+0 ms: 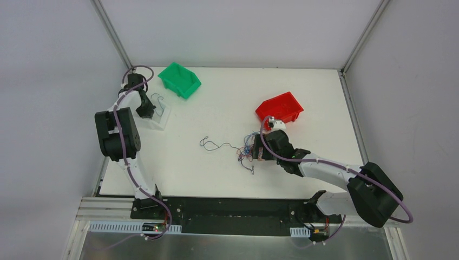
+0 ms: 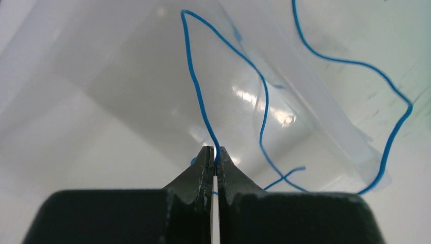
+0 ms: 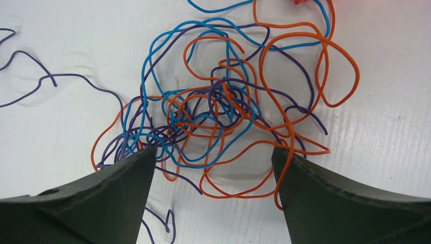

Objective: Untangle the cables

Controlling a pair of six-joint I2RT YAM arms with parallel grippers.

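Blue cable (image 2: pixel 199 96) is pinched in my left gripper (image 2: pixel 215 158), jaws clamped tight on the strand, over a clear plastic tray (image 2: pixel 127 76) at the far left of the table (image 1: pixel 216 108). My right gripper (image 3: pixel 213 152) hangs spread wide above the orange, blue and purple tangle of cables (image 3: pixel 223 109), near the red bin (image 1: pixel 280 107), gripping nothing

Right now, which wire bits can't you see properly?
Top view: the tangle of orange, blue and purple wires is too small, partly under the right gripper.
Left wrist view: the thin blue wire in the left gripper leaves the top edge.
Right wrist view: the top edge cuts off its loops.
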